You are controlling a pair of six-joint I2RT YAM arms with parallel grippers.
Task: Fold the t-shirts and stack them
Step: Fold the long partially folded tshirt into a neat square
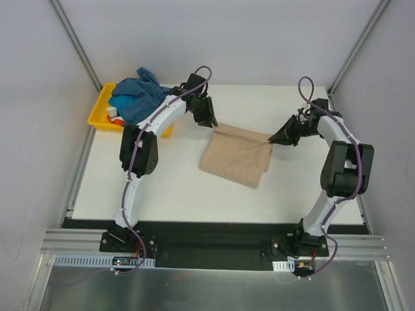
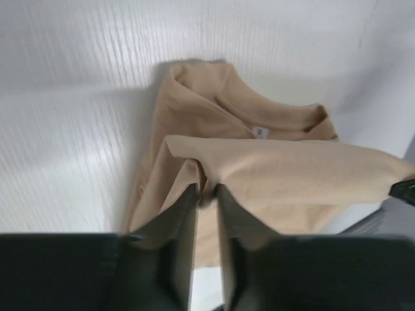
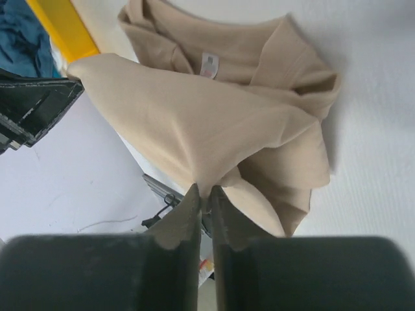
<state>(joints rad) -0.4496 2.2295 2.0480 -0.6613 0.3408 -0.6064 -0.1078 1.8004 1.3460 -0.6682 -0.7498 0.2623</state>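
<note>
The beige-tan t-shirt (image 1: 237,156) hangs between both grippers above the table middle, its lower part resting on the table. My left gripper (image 1: 212,123) is shut on the shirt's left top corner (image 2: 194,170). My right gripper (image 1: 273,138) is shut on the right top corner (image 3: 206,175). The white neck label (image 2: 260,132) shows on the lower layer, also in the right wrist view (image 3: 209,65). A teal-blue t-shirt (image 1: 137,96) lies bunched in the yellow tray (image 1: 100,115) at the back left, with a bit of white and orange-red cloth (image 1: 115,116) under it.
The white table (image 1: 175,188) ends at a black rail in front. Grey walls and metal frame posts stand on the left, right and back. The yellow tray's edge (image 3: 61,26) shows in the right wrist view next to my left gripper (image 3: 32,107).
</note>
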